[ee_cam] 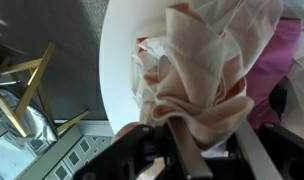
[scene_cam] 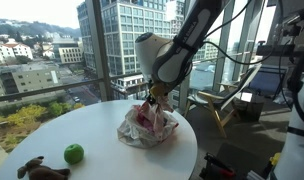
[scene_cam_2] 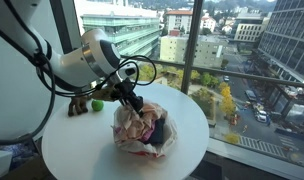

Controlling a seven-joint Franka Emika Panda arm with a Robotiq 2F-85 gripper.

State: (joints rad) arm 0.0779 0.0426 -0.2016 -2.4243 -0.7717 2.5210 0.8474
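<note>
Whitish, crinkled plastic fills most of what we see: a crumpled bag (scene_cam: 147, 127) sits on the round white desk (scene_cam: 92, 125), a little towards the window side of its middle, with pink and red contents showing through the thin film. In both exterior views the robot arm (scene_cam: 182, 50) bends down over the bag (scene_cam_2: 144, 130), and the jaws meet a pinkish-beige cloth sticking out of its open top. The wrist view settles the grip: the jaws are clamped on a bunched fold of the cloth (ee_cam: 207, 70), which passes between the two dark fingers (ee_cam: 182, 150) at the bottom of the picture, while the desk (ee_cam: 122, 60) lies pale behind it. The body of the bag rests on the desk; we cannot tell whether any of it is lifted clear. A green ball-like fruit (scene_cam: 73, 153) lies near the desk's edge, well apart from the bag, and just beside it lies a brown plush toy (scene_cam: 42, 170). In an exterior view the same green fruit (scene_cam_2: 95, 104) shows behind the arm (scene_cam_2: 82, 55). Beyond the glass stand city buildings (scene_cam: 122, 40).
</note>
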